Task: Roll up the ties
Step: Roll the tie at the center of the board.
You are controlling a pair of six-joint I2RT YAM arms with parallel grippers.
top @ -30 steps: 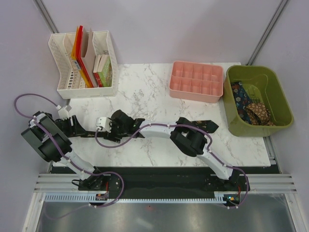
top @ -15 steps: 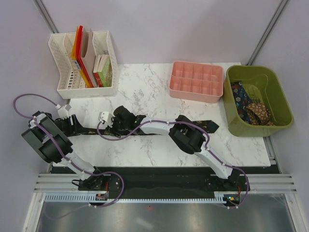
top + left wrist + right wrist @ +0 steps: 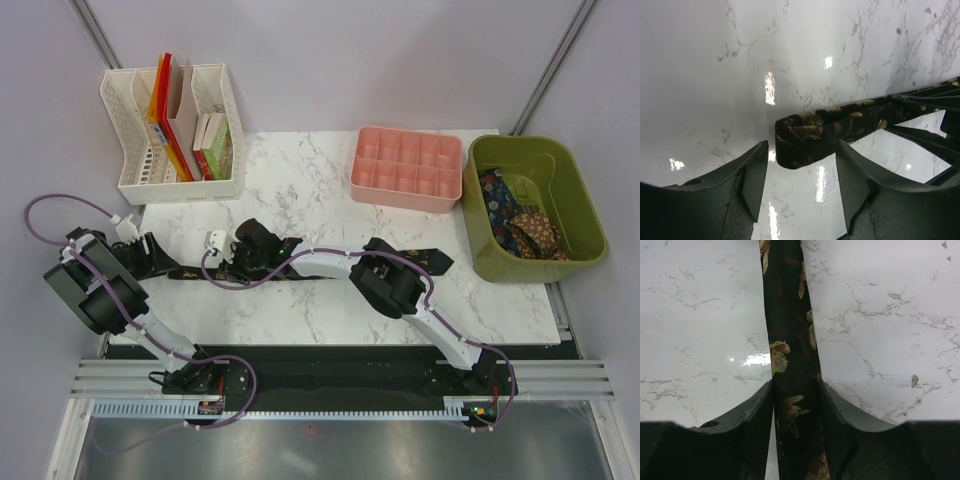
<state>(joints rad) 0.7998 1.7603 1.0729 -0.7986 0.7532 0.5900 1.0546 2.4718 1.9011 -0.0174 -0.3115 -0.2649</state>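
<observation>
Top external view shows the tie [image 3: 432,261] flat across mid-frame, soft, light and slippery, best taken at its narrow left tip between the spread left gripper [image 3: 801,150], while the right gripper [image 3: 796,385] hugs its edges, perhaps pinching, though that cannot be told.

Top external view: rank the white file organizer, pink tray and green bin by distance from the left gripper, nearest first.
From the left gripper:
1. White file organizer: just beyond it, at the far left.
2. Pink tray: far side, right of centre.
3. Green bin: at the table's right edge.
</observation>
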